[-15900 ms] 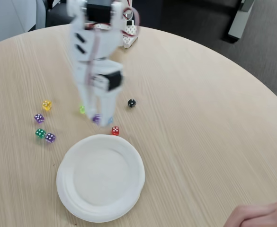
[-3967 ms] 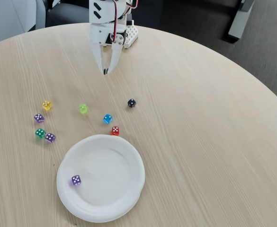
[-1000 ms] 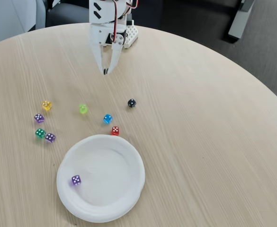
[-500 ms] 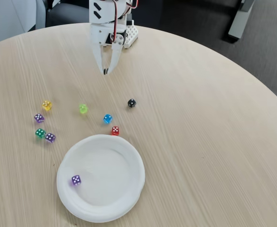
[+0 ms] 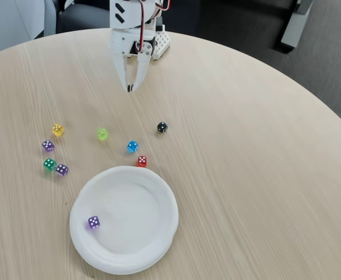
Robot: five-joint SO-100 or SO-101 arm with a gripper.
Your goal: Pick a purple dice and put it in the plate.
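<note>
Resting position: purple dice (image 5: 93, 221), a translucent violet cube with white pips, lies inside the plate (image 5: 158, 192) near its left edge in the fixed view.
Plate: round, white, raised rim, on the pale wood-grain surface (image 5: 246, 163).
Claw (image 5: 130, 88): white plastic, tips clenched together, empty, well apart from the plate.

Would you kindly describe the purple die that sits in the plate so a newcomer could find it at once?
Start at the round white plate near the bottom of the fixed view. Inside it, toward its left side, lies the purple die with white pips. It is the one die in the plate; two more purple dice lie on the wooden table beyond the rim.
</note>
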